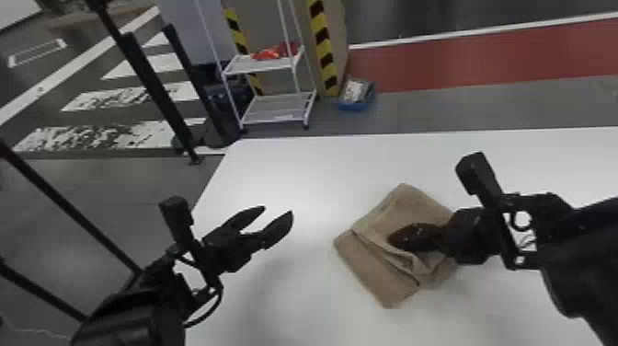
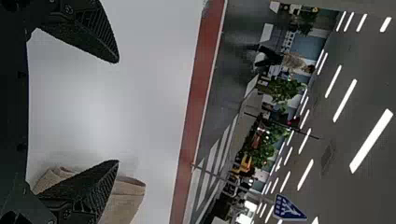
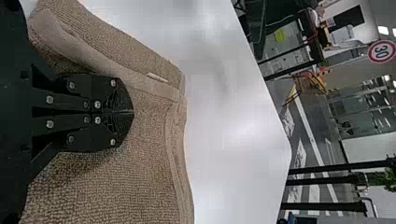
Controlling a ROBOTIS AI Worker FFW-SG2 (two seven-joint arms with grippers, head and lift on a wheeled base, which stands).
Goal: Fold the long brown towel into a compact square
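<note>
The brown towel (image 1: 381,271) lies folded in layers on the white table, its near-left layer sticking out past the upper one and creases near its lower right. My right gripper (image 1: 391,239) is over the towel's middle. In the right wrist view, that gripper (image 3: 132,112) has its fingers pressed together above the towel (image 3: 140,182), with no cloth visible between them; contact is hard to judge. To the towel's left, my left gripper (image 1: 278,210) stands open and apart from it. In the left wrist view, the left gripper (image 2: 117,112) has a wide gap, with the towel (image 2: 126,200) beyond one finger.
The white table (image 1: 285,175) has its left edge beside the left arm. Behind it on the floor stand a white wire shelf (image 1: 276,108) with red items and a blue box (image 1: 356,105). Dark posts rise at the left.
</note>
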